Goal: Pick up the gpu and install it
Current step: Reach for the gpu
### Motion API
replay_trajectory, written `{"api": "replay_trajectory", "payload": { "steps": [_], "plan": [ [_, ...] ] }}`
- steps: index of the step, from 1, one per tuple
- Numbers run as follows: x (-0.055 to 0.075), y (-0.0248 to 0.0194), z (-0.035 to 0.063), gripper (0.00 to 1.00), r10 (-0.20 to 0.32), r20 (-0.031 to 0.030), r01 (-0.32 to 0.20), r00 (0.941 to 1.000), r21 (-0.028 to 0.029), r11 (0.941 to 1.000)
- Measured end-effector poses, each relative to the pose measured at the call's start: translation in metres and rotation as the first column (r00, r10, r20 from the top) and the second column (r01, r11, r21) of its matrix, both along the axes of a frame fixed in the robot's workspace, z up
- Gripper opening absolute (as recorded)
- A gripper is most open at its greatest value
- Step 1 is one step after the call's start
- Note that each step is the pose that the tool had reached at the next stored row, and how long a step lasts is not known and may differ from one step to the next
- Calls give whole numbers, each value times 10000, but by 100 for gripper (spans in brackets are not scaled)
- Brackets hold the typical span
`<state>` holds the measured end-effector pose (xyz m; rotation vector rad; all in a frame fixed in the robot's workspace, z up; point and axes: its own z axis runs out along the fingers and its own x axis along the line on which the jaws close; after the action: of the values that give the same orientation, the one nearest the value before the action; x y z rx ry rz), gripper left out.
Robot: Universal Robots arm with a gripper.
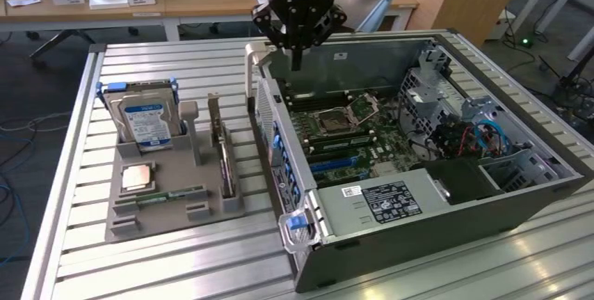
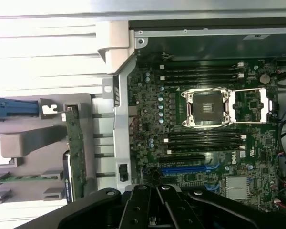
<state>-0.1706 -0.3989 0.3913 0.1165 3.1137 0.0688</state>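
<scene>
gpu [image 1: 225, 161]: stood on its long edge in a slot of the grey holder [image 1: 177, 213], on the side of the holder nearest the computer case [image 1: 436, 216]; it is touched by nothing.
gpu, wrist view [image 2: 76, 143]: seen edge-on as a thin green board strip with a dark face beside it, seated in the holder [image 2: 33, 143], just beside the case's side wall.
tool [image 1: 297, 63]: fingers brought fully together, with nothing held between them; it is hung pointing down over the far corner of the case, well apart from the gpu.
tool, wrist view [image 2: 157, 198]: black fingers are seen meeting in front of the motherboard [image 2: 148, 109].
holder, other contents: a hard drive [image 1: 144, 115] with a blue-white label is stood upright at the far end; a square copper-coloured chip [image 1: 138, 175] is laid flat and a narrow green memory stick [image 1: 172, 194] is stood on its long edge nearer the front.
computer case: laid on its side with the panel off, to the exterior view's right of the holder; the motherboard [image 1: 348, 140] is exposed.
processor socket [image 1: 339, 120]: seen with its frame unlatched; in the wrist view [image 2: 207, 107] it is flanked by memory slots.
table [image 1: 167, 265]: a slatted metal surface on which the holder and the case are set side by side.
</scene>
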Motion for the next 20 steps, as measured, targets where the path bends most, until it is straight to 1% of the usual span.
{"api": "replay_trajectory", "payload": {
  "steps": [11,20],
  "plan": [
    [-323,0,-15,11,-1,0,1,10000,-1,10000],
    [-561,0,-26,11,0,0,0,10000,0,10000]
  ]
}}
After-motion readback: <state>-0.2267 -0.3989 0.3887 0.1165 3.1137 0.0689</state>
